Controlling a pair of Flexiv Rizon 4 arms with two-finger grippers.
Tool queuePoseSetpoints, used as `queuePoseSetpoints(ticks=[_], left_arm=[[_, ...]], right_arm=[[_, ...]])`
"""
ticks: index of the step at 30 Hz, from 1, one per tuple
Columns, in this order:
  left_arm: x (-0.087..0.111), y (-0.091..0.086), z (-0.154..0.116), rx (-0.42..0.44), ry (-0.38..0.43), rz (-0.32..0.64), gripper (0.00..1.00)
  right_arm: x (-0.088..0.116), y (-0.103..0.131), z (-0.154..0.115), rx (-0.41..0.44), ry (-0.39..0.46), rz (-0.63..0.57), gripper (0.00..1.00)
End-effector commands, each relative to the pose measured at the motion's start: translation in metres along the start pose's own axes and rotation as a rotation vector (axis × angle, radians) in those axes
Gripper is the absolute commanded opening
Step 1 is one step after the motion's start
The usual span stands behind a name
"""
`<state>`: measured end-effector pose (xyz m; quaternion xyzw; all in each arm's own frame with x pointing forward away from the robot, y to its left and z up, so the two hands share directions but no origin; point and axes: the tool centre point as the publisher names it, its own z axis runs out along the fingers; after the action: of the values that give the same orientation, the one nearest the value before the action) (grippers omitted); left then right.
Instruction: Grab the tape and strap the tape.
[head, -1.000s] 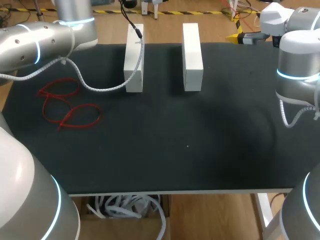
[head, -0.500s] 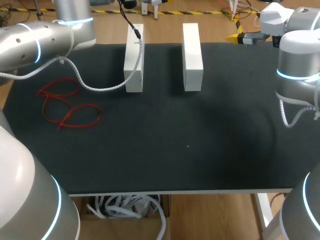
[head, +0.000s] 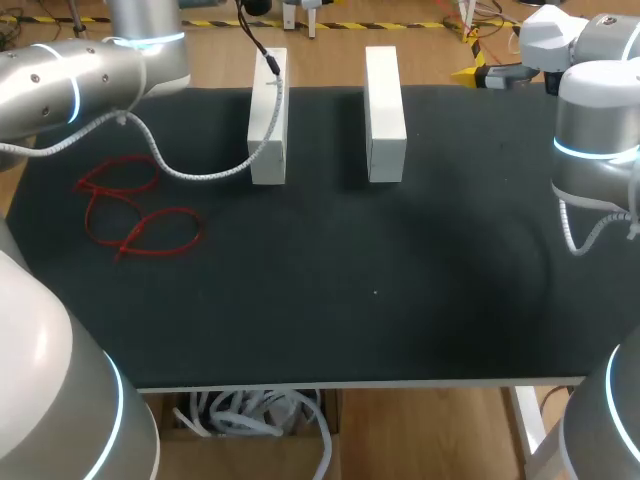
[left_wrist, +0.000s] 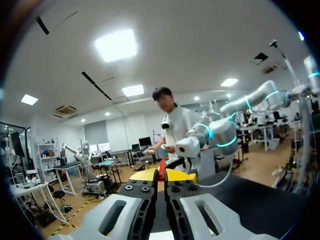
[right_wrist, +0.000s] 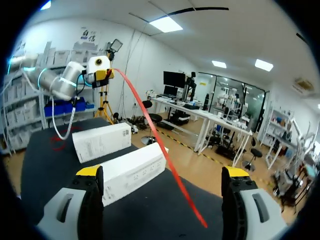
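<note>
My left gripper (left_wrist: 161, 176) is shut on a red zip tie (left_wrist: 161, 170), seen end-on as a thin red strip between the yellow tips. In the right wrist view the left gripper (right_wrist: 103, 70) sits high beyond the far side of the table. From it the long red tie (right_wrist: 176, 180) arcs down over the far edge, ahead of my right gripper (right_wrist: 162, 175). That gripper is open with the tie's free end between its fingers. In the head view the right gripper (head: 482, 75) is at the far right corner, and the left gripper is out of frame.
Two white boxes (head: 268, 115) (head: 385, 112) lie side by side at the far middle of the black table (head: 380, 290). Several loose red ties (head: 135, 212) lie near the left edge. A white coiled cable (head: 200, 172) hangs from my left arm across the left box.
</note>
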<state>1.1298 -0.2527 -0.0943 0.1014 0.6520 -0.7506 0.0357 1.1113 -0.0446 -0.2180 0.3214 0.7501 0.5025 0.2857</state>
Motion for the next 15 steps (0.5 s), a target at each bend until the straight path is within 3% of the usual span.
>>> queuePoseSetpoints(ticks=[1,2,6,8,13,15], left_arm=[[0.001,-0.001,0.000,-0.003,-0.001,-0.001,0.00],[0.001,-0.001,0.000,-0.003,-0.001,-0.001,0.00],[0.001,-0.001,0.000,-0.003,-0.001,-0.001,0.00],[0.001,-0.001,0.000,-0.003,-0.001,-0.001,0.00],[0.001,-0.001,0.000,-0.003,-0.001,-0.001,0.00],[0.001,-0.001,0.000,-0.003,-0.001,-0.001,0.00]], right_arm=[[0.015,0.005,-0.015,0.115,0.032,0.399,1.00],[0.019,0.004,-0.020,0.144,0.024,0.475,1.00],[0.029,0.004,-0.036,0.239,0.014,0.971,1.00],[0.029,0.006,-0.039,0.235,-0.001,1.084,1.00],[0.024,0.006,-0.031,0.205,-0.027,1.226,1.00],[0.023,0.002,-0.027,0.232,-0.059,1.166,1.00]])
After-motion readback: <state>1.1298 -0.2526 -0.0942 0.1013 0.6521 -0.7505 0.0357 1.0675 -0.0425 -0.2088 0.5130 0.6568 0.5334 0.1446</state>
